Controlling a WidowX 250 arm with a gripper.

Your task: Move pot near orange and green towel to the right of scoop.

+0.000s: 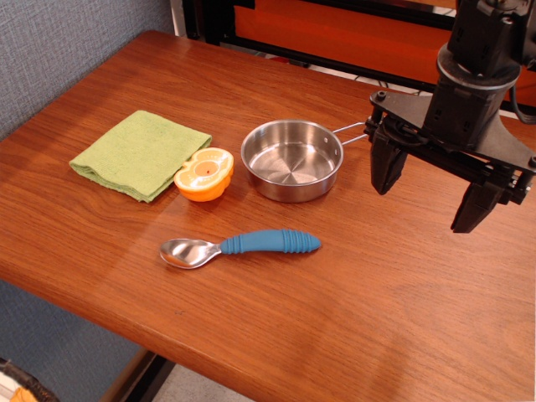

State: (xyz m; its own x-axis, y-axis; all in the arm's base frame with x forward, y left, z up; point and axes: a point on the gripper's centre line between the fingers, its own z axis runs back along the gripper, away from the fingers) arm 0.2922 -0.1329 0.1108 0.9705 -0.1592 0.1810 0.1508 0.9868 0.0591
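The shiny steel pot (292, 159) sits on the table, its wire handle pointing right toward my gripper. The orange toy half-fruit (204, 173) lies just left of the pot, touching the light green towel (140, 154) at its right edge. The scoop (240, 246), with metal bowl at left and blue ribbed handle at right, lies in front of the pot. My gripper (430, 199) hovers right of the pot, open and empty, its left finger close to the pot's handle.
The wooden table (352, 318) has its front edge running across the lower left. A grey wall stands at the left, and an orange and black frame stands behind the table.
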